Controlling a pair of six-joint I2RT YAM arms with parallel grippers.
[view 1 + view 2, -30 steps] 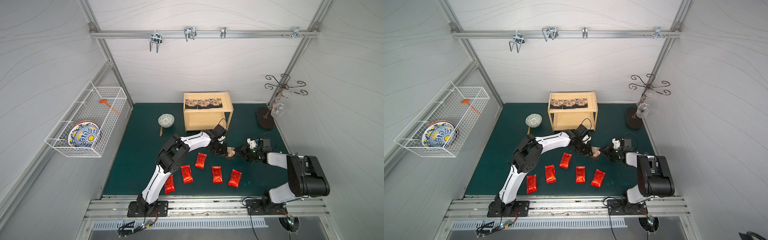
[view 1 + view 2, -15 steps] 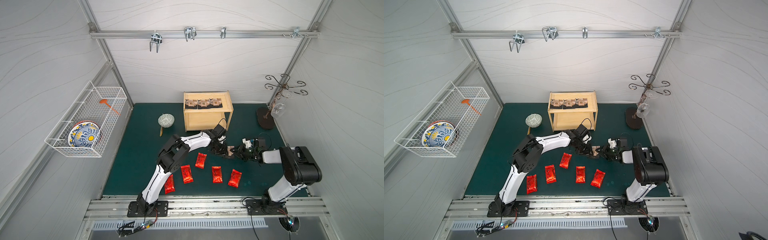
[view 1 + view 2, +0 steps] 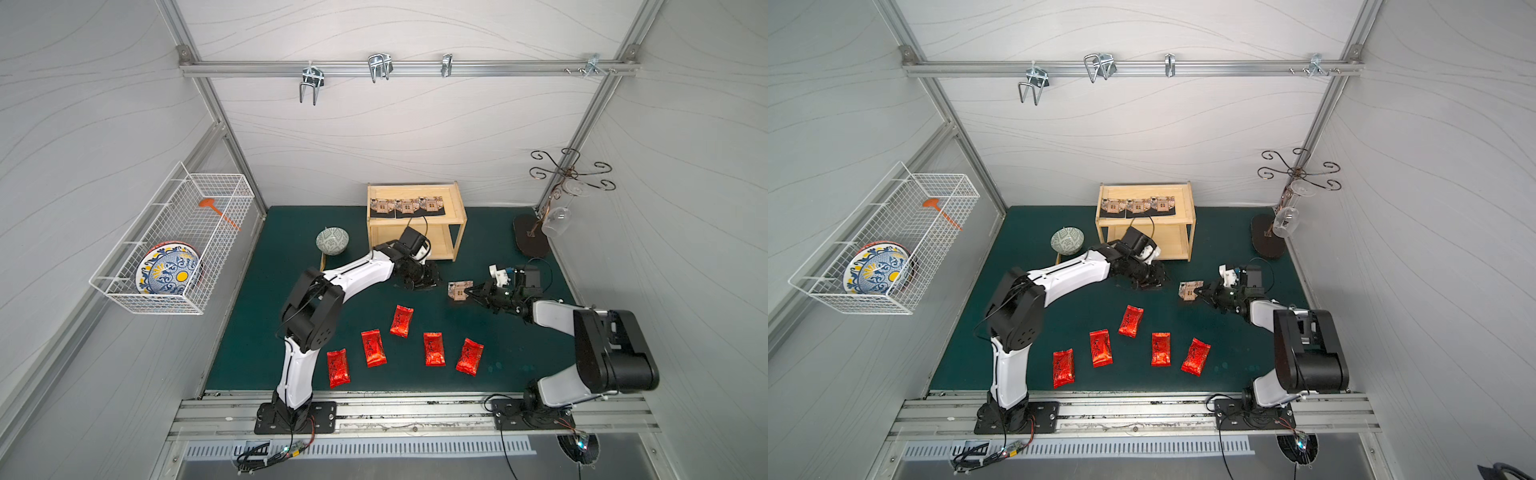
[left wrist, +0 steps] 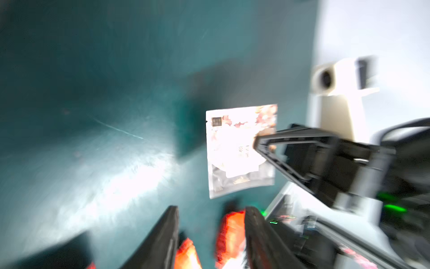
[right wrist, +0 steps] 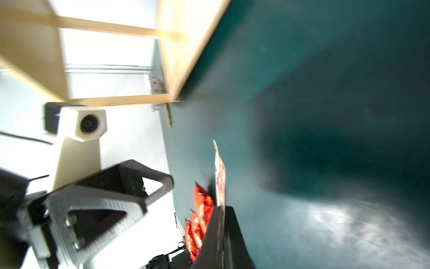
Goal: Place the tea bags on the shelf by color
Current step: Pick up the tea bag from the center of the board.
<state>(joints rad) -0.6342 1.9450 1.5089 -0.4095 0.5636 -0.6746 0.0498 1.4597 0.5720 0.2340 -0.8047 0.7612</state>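
Observation:
My right gripper is shut on one edge of a beige patterned tea bag, held upright just above the green mat; the right wrist view shows it edge-on between the closed fingers. My left gripper stands open a short way to the left, apart from it, with nothing between its fingers. The wooden shelf stands behind, with three beige tea bags in a row on its top tier. Several red tea bags lie on the mat in front.
A patterned bowl sits left of the shelf. A dark glass stand with hanging glasses is at the back right. A white wire basket with a plate hangs on the left wall.
The left gripper has opened, let go of the beige tea bag and drawn back left. The right gripper has shut on the tea bag and now holds it alone.

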